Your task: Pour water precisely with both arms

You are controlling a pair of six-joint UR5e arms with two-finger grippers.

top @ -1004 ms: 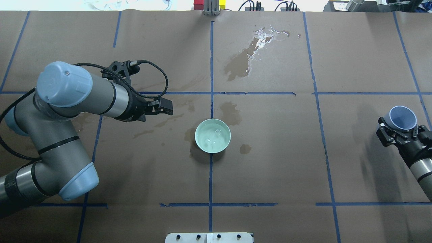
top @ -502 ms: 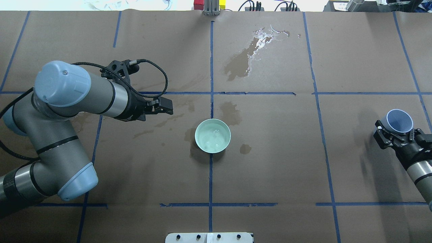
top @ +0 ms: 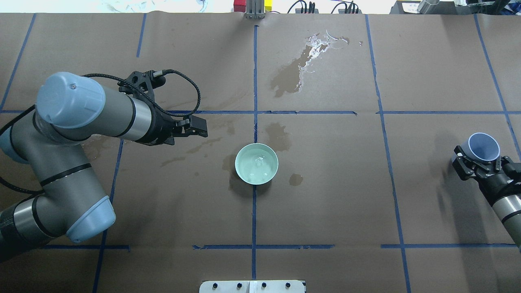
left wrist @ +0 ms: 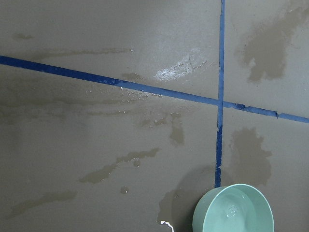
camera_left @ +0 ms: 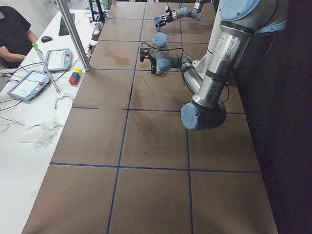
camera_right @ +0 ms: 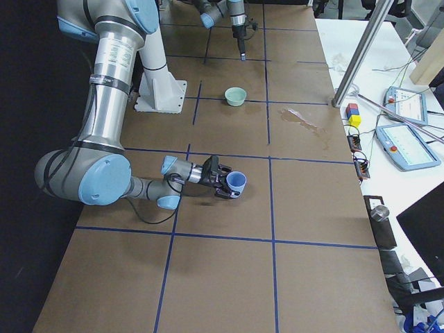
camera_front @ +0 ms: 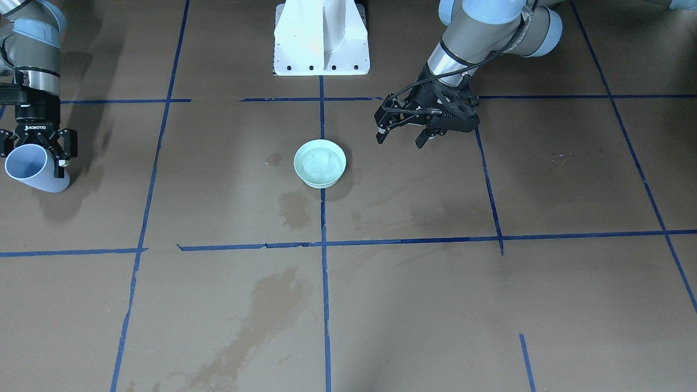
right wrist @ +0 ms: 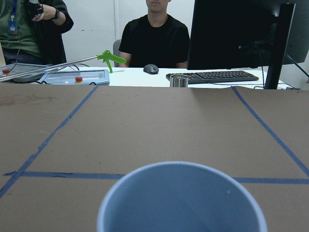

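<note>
Bright, even light from above; you see clearly.
Shadows fall soft beside the bowl, glare whitens a wet patch, and the cup blurs close to your right wrist camera.

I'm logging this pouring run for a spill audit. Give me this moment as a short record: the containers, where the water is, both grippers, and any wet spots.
bowl: pale green bowl, upright at the table's centre on a blue tape line
water: clear water in the bowl, rippled
cup: blue cup, tilted, far off at the robot's right; contents not discernible
right gripper: right gripper shut on the cup
left gripper: left gripper open, empty, beside the bowl, not touching it
spills: wet patches on the brown paper, the largest on the far side, smaller ones around the bowl
</note>
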